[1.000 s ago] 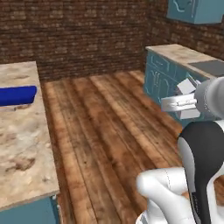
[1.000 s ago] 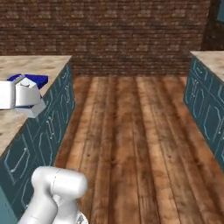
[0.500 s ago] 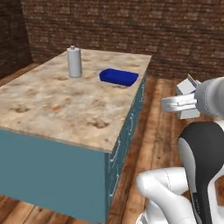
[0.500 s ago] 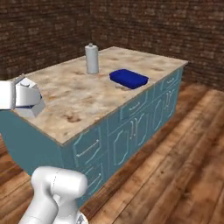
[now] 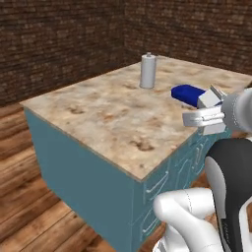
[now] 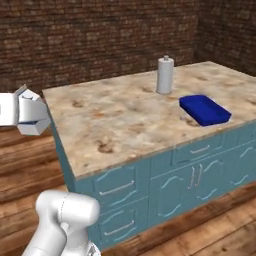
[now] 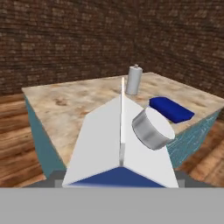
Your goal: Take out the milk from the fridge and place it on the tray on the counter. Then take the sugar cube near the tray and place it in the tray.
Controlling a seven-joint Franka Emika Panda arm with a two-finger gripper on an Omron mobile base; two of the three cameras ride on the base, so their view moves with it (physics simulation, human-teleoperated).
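My gripper (image 5: 208, 114) is shut on the milk (image 7: 120, 148), a white gabled carton with a grey round cap and a blue base. I hold it in the air off the counter's near side (image 6: 29, 116). The counter (image 5: 108, 114) is a beige marbled island with teal fronts. The deep-blue tray (image 6: 205, 110) lies on its far part, also ahead of the carton in the hand view (image 7: 171, 109). In the left base view the tray (image 5: 187, 92) sits just behind my hand. The sugar cube is too small to make out. The fridge is out of view.
A tall grey canister (image 6: 165, 75) with a knob lid stands on the counter beyond the tray (image 5: 147, 71). Teal drawers and doors (image 6: 195, 175) face me below the top. Wooden floor (image 5: 29, 206) and brick walls surround the island.
The base has swung and driven, so the whole scene shifted from open floor to the island counter up close. The carton stays in my grip, unchanged.
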